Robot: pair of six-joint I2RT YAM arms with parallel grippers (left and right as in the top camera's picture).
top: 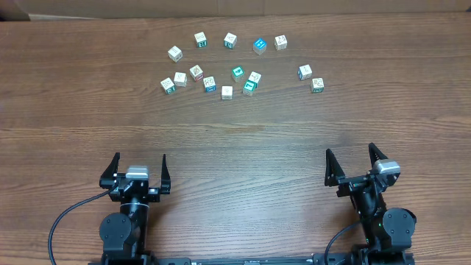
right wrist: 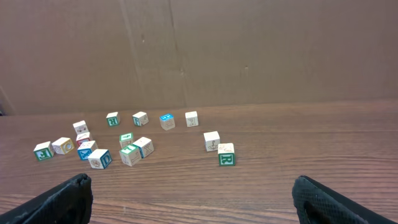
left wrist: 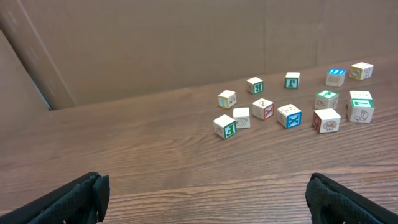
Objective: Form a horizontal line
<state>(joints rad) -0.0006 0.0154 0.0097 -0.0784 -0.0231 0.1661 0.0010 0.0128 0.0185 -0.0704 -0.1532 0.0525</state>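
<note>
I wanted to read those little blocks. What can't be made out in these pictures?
- Overhead: pictures on the blocks are too small to read.
- Left wrist: the two rightmost blocks fall beyond the right edge.
- Both wrist views: the left gripper and right gripper show only fingertips; the bottom edge cuts the rest.

Matt wood-grain table, painted cubes
</note>
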